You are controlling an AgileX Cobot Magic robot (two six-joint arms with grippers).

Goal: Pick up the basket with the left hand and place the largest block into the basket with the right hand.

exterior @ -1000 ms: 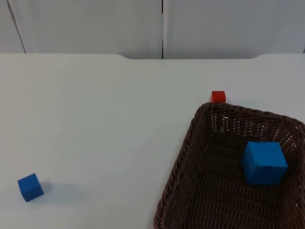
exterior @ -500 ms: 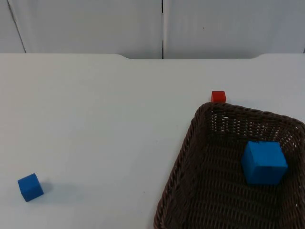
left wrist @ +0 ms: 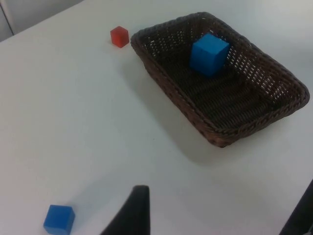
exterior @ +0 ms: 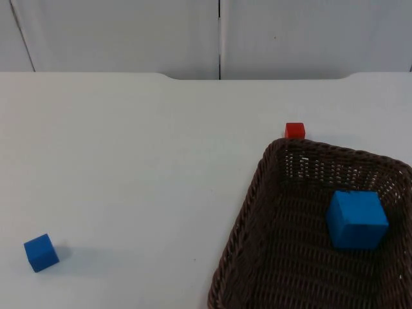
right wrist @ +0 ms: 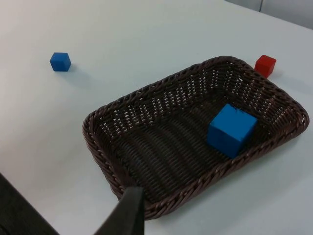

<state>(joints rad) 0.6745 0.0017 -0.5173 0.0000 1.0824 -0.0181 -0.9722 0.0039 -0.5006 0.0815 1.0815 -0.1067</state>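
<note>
Nothing has moved since a second ago: basket (exterior: 309,232) and blocks sit exactly where they were. The large blue block (exterior: 356,219) rests inside the basket, on its woven floor close to the far wall, and the basket itself lies flat on the table (exterior: 129,161) at its near right corner. No gripper is touching either one. The left gripper (left wrist: 134,210) hangs above the table well back from the basket, with the small blue block (left wrist: 58,219) well apart from its fingertips, off to the left; whether its fingers are spread or together, I cannot tell. The right gripper (right wrist: 128,213) hovers near the basket's rim, well apart from the big block across the basket; its fingers I cannot judge either. A red block (exterior: 295,131) stands on the table just beyond the basket's far wall. The small blue block sits alone near the table's near left corner.
</note>
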